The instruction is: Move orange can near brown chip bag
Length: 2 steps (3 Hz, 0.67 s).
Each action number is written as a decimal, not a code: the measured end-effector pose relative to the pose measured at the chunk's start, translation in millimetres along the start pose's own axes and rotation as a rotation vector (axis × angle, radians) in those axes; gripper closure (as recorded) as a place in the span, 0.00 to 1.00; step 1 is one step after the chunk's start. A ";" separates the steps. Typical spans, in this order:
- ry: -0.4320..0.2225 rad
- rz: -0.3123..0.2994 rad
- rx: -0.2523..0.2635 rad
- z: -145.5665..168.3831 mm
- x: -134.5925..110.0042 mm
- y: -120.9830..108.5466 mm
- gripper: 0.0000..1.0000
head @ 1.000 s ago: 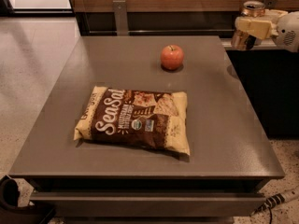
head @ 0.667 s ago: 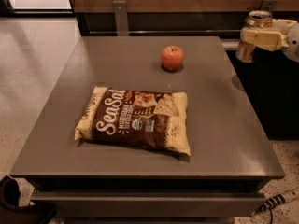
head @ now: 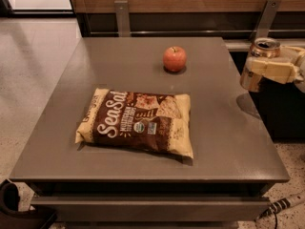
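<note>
The brown chip bag (head: pixel 138 122) lies flat on the grey table (head: pixel 219 128), left of centre towards the front. The orange can (head: pixel 258 63) is upright in the air at the right edge of the table, its silver top and pull-tab showing. My gripper (head: pixel 268 68) comes in from the right and is shut on the can, its cream fingers (head: pixel 272 69) wrapped across the can's middle. The can is well to the right of the bag and apart from it.
A red-orange apple (head: pixel 174 58) stands on the table behind the bag. A wooden wall panel with metal brackets (head: pixel 122 16) runs along the back. A cable (head: pixel 281 206) lies on the floor at the front right.
The gripper with the can has moved down and a little right, from beyond the table's far right corner towards its right edge. Bag and apple have not moved.
</note>
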<state>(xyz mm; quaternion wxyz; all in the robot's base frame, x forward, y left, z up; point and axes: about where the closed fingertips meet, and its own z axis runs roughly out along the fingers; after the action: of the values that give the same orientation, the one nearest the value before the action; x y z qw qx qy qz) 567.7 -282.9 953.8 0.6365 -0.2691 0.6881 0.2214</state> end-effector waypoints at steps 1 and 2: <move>-0.016 0.008 -0.097 -14.6 11.7 38.7 1.00; -0.029 0.013 -0.205 -19.7 21.0 69.2 1.00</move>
<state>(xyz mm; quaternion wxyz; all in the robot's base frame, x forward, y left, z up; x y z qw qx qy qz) 506.7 -245.1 932.1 0.6141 -0.3250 0.6543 0.2986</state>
